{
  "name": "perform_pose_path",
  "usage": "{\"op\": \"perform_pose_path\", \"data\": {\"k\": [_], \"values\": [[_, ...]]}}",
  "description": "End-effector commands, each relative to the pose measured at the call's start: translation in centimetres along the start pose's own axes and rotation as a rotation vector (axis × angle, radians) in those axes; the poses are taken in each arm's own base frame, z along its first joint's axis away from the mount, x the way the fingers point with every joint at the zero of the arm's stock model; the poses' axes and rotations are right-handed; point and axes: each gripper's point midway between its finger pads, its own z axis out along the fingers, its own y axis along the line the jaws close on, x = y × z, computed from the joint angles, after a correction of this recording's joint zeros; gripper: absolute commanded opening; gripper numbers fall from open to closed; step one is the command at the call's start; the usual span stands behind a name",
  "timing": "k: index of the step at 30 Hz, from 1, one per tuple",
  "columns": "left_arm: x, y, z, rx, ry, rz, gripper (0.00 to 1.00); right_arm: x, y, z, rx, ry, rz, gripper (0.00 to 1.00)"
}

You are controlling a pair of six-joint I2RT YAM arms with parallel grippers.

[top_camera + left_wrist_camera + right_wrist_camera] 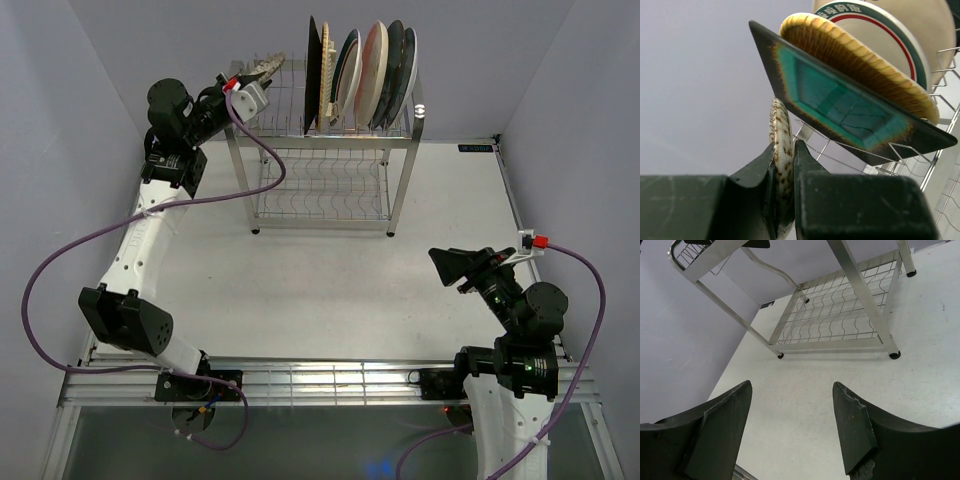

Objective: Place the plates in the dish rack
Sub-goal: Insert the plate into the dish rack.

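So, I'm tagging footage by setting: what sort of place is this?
Probably a robot lab cell, not a kitchen: bare grey walls, white table, left arm and right arm bolted at its edge.

Square plate (pixel 840 107) is brown-and-teal; round plate (pixel 781 145) brown-speckled.

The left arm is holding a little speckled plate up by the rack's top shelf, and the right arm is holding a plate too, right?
Not quite. The right end effector is open and empty; the right wrist view shows only bare table between its fingers. The left end effector does hold the little speckled plate by the dish rack's top shelf.
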Motion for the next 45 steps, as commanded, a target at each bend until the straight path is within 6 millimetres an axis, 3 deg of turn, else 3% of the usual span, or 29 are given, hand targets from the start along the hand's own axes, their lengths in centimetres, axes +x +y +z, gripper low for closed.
{"op": "perform_pose_path", "data": {"k": [1,16,25,34,45], "values": [[-2.8,0.1,0.1,0.031,-0.107,0.077,0.0,-0.2,0.5,-0.2,-0.027,-0.01,-0.039,0.71],[3.7,-2.5,2.6,0.081,-0.046,0.134,0.0,-0.1,0.4,-0.2,-0.031,-0.006,-0.067,0.71],[5.3,-3.8,2.7,0.111,-0.034,0.143,0.0,-0.1,0.4,-0.2,-0.033,-0.009,-0.07,0.71],[5.5,-4.9,1.7,0.129,-0.015,0.126,0.27,0.1,0.4,-0.2,-0.035,-0.011,-0.054,0.7],[5.8,-5.7,1.2,0.156,0.007,0.111,0.36,0.1,0.5,-0.3,-0.037,-0.011,-0.046,0.7]]}}
